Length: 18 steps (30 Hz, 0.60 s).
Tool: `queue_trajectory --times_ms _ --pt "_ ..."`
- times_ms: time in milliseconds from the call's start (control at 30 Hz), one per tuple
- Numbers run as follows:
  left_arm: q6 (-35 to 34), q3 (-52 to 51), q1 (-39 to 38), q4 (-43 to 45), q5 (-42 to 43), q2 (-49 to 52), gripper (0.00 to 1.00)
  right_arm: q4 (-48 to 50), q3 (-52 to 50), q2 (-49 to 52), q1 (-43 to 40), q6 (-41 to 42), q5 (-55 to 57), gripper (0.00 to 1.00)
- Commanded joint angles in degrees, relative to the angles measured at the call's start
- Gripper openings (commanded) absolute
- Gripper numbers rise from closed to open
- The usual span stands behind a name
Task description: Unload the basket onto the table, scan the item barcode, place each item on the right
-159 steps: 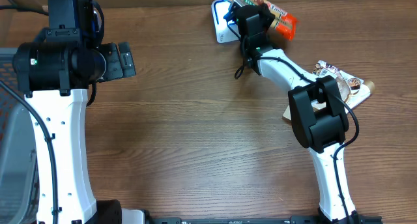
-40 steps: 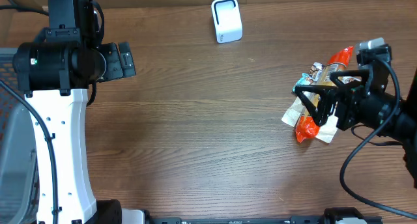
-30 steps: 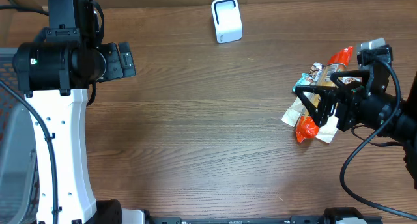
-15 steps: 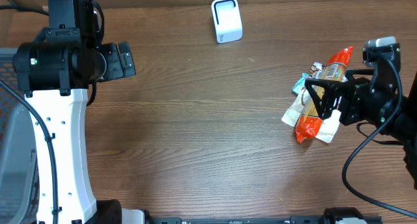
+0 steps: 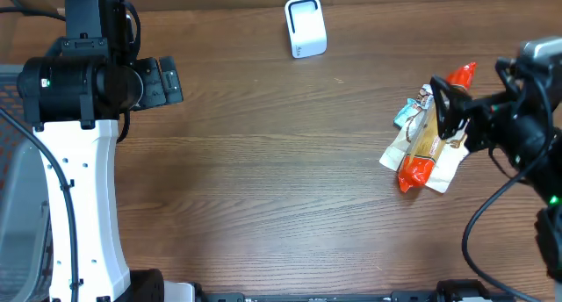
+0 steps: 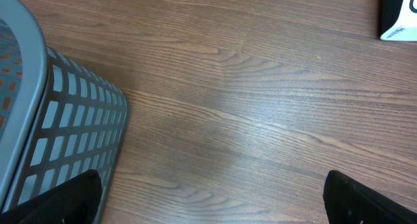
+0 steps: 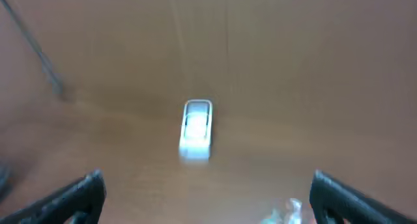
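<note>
Overhead view: your right gripper (image 5: 441, 111) hovers with jaws spread wide and empty above the snack pile (image 5: 399, 151). The orange packet (image 5: 414, 170) lies on top, well apart from the white scanner (image 5: 305, 26). Come down square across that packet's narrow width, pinch only it, and keep the barcode facing out. Left gripper (image 5: 165, 81) is wide open too, holding nothing.
</note>
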Motion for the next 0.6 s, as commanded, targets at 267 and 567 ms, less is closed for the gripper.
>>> queue_trajectory --times_ms 267,567 --pt "-0.37 0.28 -0.11 0.04 0.24 -0.22 1.0 36.26 -45.0 -27.76 0.22 -3.74 2.84 1.0" --pt "-0.37 0.28 -0.11 0.04 0.24 -0.22 1.0 45.86 -68.02 -44.44 2.16 -3.52 2.89 1.0"
